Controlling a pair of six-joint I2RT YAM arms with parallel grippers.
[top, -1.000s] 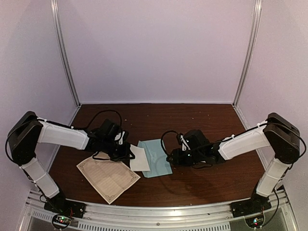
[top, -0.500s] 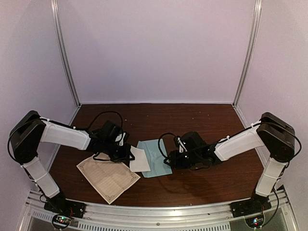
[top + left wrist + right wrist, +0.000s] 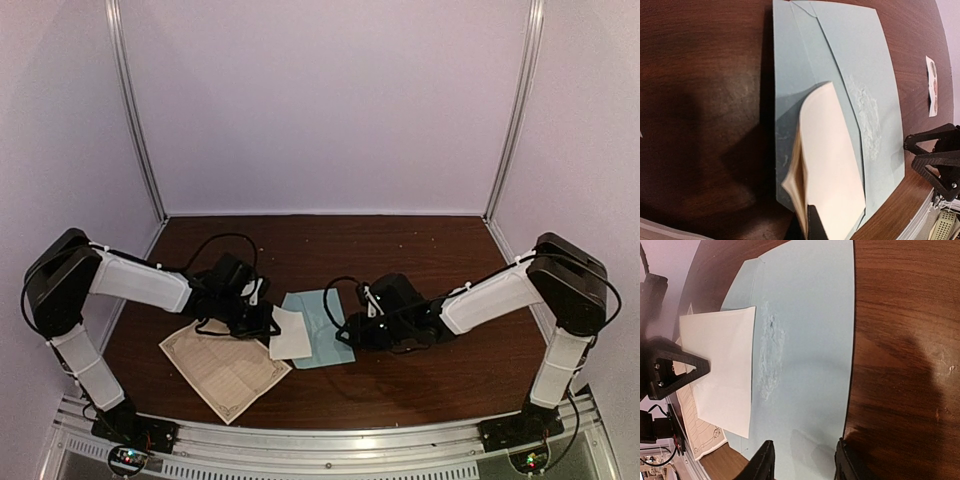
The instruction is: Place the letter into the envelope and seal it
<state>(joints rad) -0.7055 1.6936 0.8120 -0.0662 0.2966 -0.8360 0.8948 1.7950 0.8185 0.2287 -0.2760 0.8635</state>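
Left end effector [image 3: 812,227] clamped on a folded white sheet [image 3: 830,165], plain side out. The sheet is held low over the left part of the envelope [image 3: 840,60], probably to line it up with the pocket. Right end effector [image 3: 802,462] half wide, empty, fingers at the envelope's right edge, likely to steady it. Envelope lies mid-bench [image 3: 400,250]. Bordered letter [image 3: 225,372] lies flat, near-left of it. Can't tell if the held sheet is a second one.

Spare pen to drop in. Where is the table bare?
Bare: the far table strip by the back wall, and the near-right patch before the right arm. Crowded: centre, where the left gripper and right gripper flank the envelope and folded white paper; the letter fills near-left.
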